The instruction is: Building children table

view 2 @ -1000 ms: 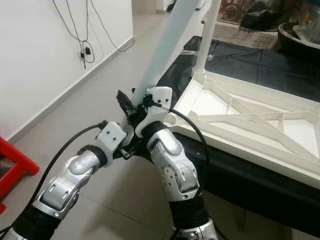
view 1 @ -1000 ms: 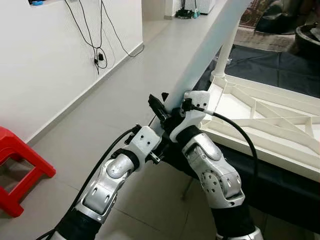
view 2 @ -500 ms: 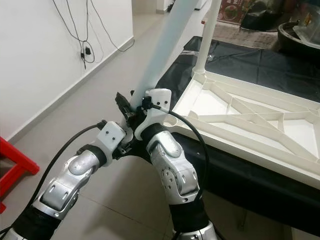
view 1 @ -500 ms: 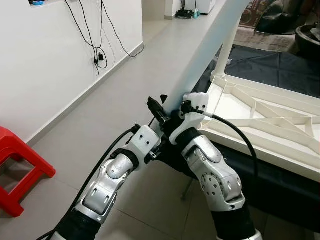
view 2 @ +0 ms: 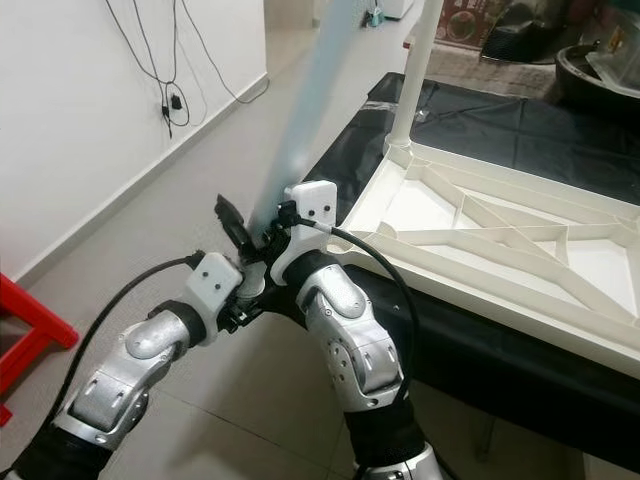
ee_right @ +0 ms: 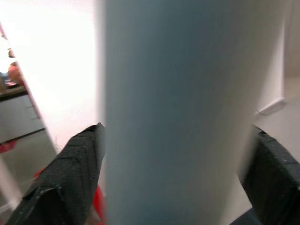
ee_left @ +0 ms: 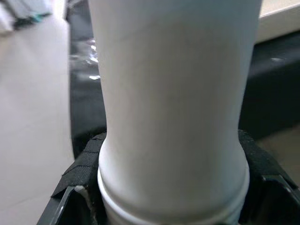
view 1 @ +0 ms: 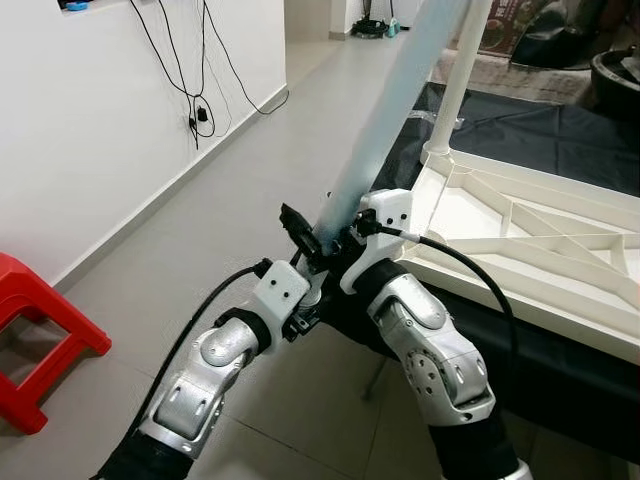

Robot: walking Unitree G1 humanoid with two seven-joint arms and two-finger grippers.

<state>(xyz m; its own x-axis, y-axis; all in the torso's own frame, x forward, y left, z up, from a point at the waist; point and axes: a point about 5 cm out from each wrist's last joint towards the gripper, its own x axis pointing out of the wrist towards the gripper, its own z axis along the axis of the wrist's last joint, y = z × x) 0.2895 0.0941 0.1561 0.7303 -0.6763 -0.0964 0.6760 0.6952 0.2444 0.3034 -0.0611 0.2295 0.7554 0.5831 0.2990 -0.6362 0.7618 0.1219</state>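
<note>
Both my left gripper (view 1: 300, 232) and right gripper (view 1: 340, 243) clamp the leg's (view 1: 385, 115) base; it slants toward one o'clock, beside the tabletop (view 1: 520, 245). Stiff, light, smooth plastic: slippery, so I'd grip low.

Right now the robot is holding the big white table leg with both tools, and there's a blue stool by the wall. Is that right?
Almost. The stool by the wall is red, not blue; the left eye view shows it. The rest is right: the left tool and right tool both clamp the lower end of the white table leg.
</note>
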